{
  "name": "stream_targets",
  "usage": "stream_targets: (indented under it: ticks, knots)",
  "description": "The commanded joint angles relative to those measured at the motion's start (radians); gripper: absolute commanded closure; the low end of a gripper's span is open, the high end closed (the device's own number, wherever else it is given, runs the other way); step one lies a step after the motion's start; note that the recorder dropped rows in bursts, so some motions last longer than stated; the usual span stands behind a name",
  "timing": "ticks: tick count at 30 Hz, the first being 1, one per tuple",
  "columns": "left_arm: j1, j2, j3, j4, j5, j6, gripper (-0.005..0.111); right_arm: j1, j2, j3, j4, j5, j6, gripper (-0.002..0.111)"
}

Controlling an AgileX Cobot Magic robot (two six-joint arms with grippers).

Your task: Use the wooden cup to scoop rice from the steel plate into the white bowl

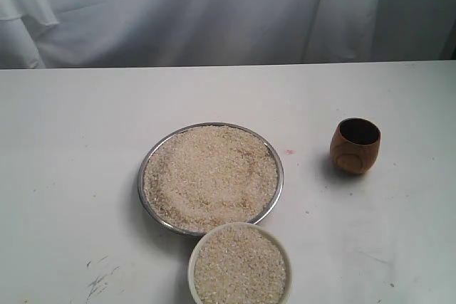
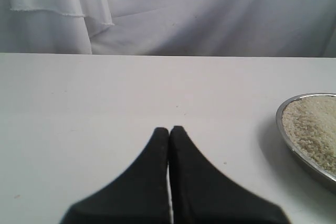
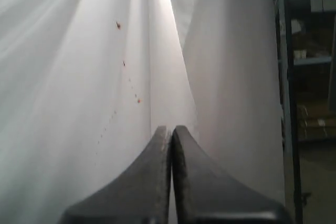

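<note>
The steel plate (image 1: 152,156) lies mid-table, filled with rice (image 1: 210,176). Touching its near edge is the white bowl (image 1: 194,254), also holding rice. The wooden cup (image 1: 355,146) stands upright and alone to the right of the plate, dark inside. Neither arm shows in the exterior view. My left gripper (image 2: 169,129) is shut and empty, low over bare table, with the steel plate's rim (image 2: 280,124) and rice (image 2: 312,129) off to one side. My right gripper (image 3: 170,128) is shut and empty, pointed at the white curtain; no task object shows in its view.
A white curtain (image 1: 214,12) hangs behind the table's far edge. Dark scuff marks (image 1: 100,279) mark the table at the near left. Shelving (image 3: 310,56) shows past the curtain in the right wrist view.
</note>
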Motion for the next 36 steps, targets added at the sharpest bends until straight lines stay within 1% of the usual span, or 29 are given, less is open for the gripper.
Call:
stream_targets:
  ticks: [1,6,10,15,21,24,29,36]
  knots:
    - [-0.002,-0.005,0.005,-0.001,-0.006,-0.003,0.107,-0.005,0.166,0.001,0.002,-0.036,0.010,0.108]
    - [-0.002,-0.005,0.005,-0.001,-0.006,-0.003,0.107,-0.005,0.348,0.050,0.002,-0.136,0.015,0.108]
    - [-0.002,-0.005,0.005,-0.001,-0.006,-0.003,0.107,-0.005,0.472,0.106,-0.001,-0.234,0.059,0.108]
    - [-0.002,-0.005,0.005,-0.001,-0.006,-0.003,0.107,-0.005,0.608,0.172,-0.088,-0.344,0.082,0.108]
    - [-0.002,-0.005,0.005,-0.001,-0.006,-0.003,0.107,-0.005,0.757,0.177,-0.352,-0.367,0.110,0.108]
    - [-0.002,-0.005,0.005,-0.001,-0.006,-0.003,0.107,-0.005,0.819,0.177,-0.439,-0.399,0.112,0.108]
    - [-0.002,-0.005,0.005,-0.001,-0.006,-0.003,0.107,-0.005,0.877,0.173,-0.444,-0.408,0.112,0.108]
    - [-0.002,-0.005,0.005,-0.001,-0.006,-0.003,0.107,-0.005,0.877,0.173,-0.444,-0.417,0.118,0.108]
